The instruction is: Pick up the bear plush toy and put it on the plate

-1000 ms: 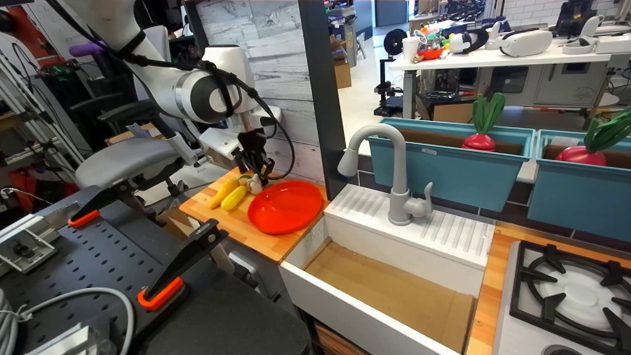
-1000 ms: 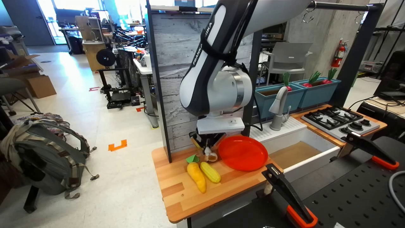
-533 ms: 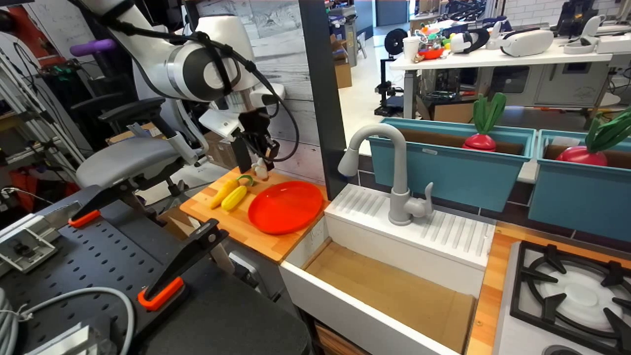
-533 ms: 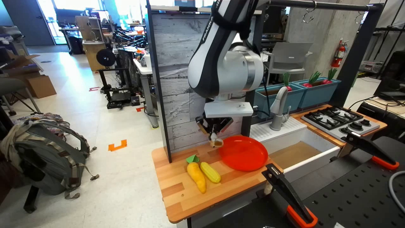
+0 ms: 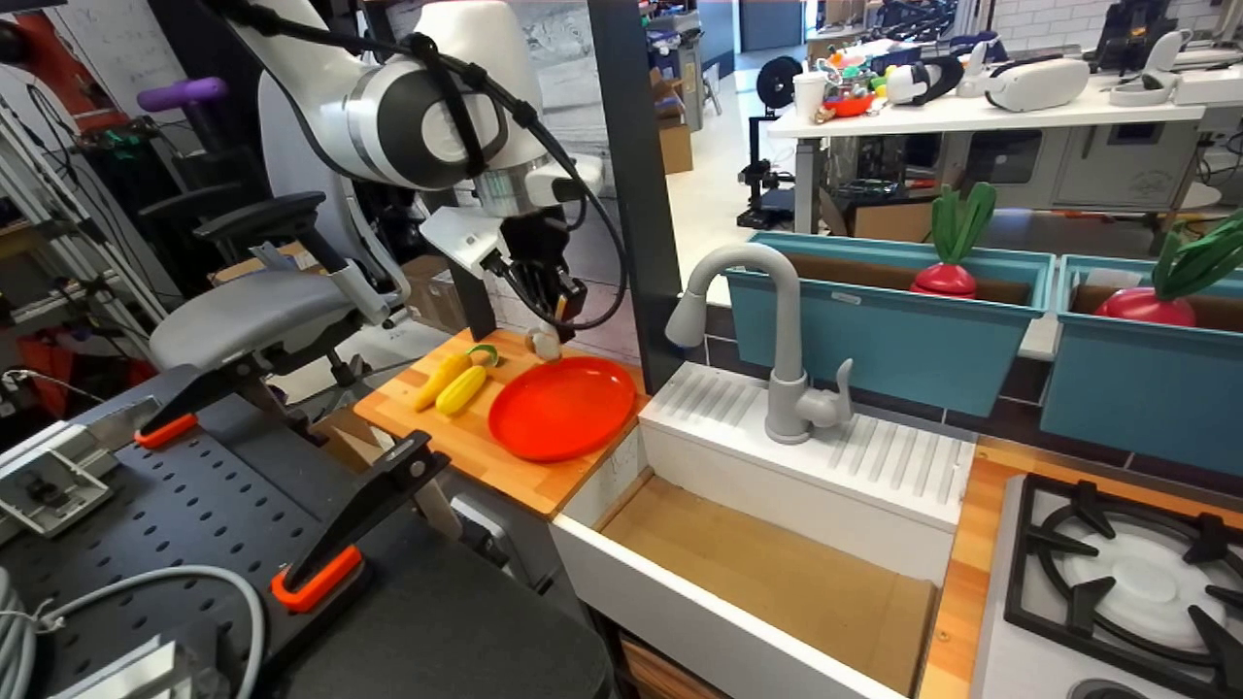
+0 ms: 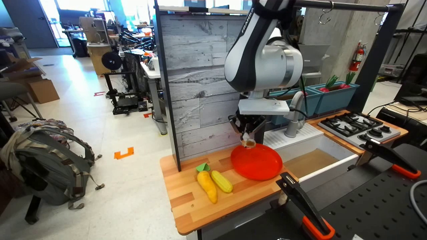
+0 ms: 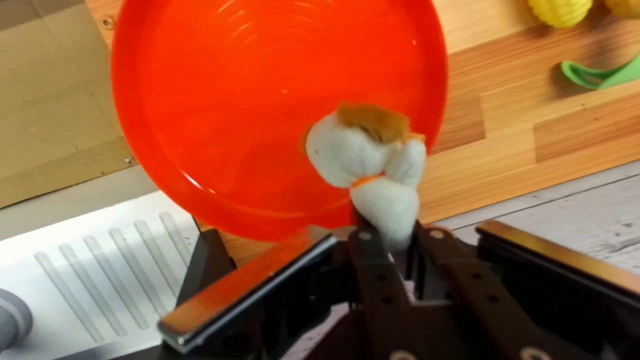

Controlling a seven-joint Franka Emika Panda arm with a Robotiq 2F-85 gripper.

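Note:
The bear plush toy (image 7: 345, 150) is small and white with a tan-brown patch and an orange band. My gripper (image 7: 389, 227) is shut on its white lower end, with a dark finger on each side; the toy hangs from the fingertips. The toy also shows in both exterior views (image 5: 544, 343) (image 6: 249, 143). The round orange-red plate (image 7: 240, 100) lies on the wooden counter. In the wrist view the toy overlaps the plate's edge nearest the gripper. In an exterior view the toy is raised at the plate's back rim (image 6: 257, 166). The exact height cannot be told.
An orange-yellow vegetable piece (image 6: 207, 186) with a green top and a yellow corn-like piece (image 6: 222, 181) lie beside the plate. A wood-pattern wall panel (image 6: 190, 83) stands behind. The white sink (image 5: 680, 607) and grey faucet (image 5: 787, 330) are on the plate's other side.
My gripper has lifted the toy off the counter and carried it sideways, away from the yellow pieces and toward the plate. The plate and yellow pieces have not moved.

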